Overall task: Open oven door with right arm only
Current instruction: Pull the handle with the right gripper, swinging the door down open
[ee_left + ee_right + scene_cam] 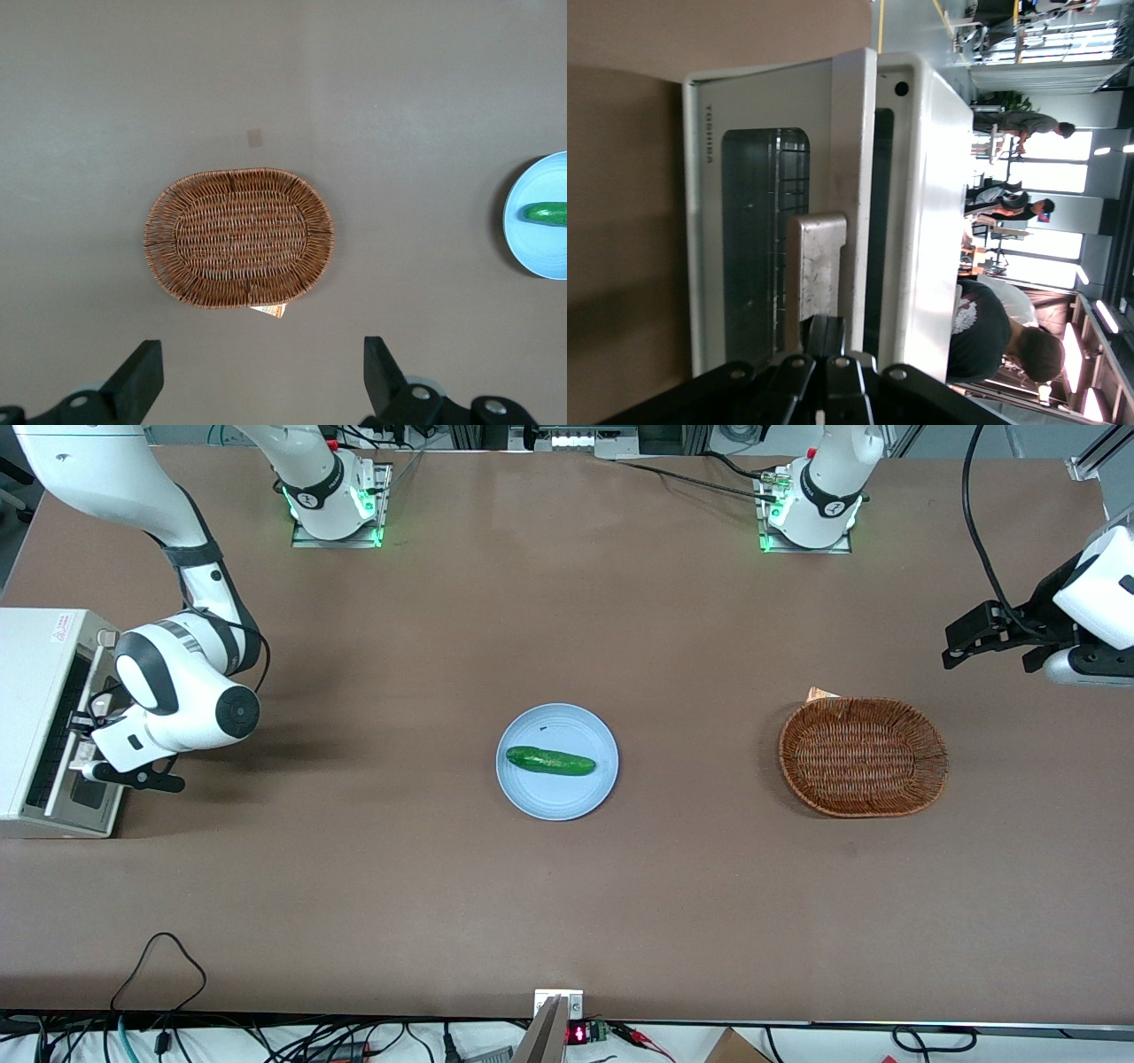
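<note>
We see our hand [824, 341] at the oven door [766, 239] handle [817, 266], fingers seemingly together on it, door ajar for pulling down.

The black two-finger gripper [84, 731] is crowding the white-framed glass oven door [775, 248]; the surrounding brown counter [372, 850] is lying open.

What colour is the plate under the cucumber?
Light blue plate; front view shows best. Gripper at oven door.

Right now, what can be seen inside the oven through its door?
Through the oven door's dark glass, wire rack bars show inside the oven; anything deeper is hidden. The gripper sits at the door's handle, covering its lower end.
</note>
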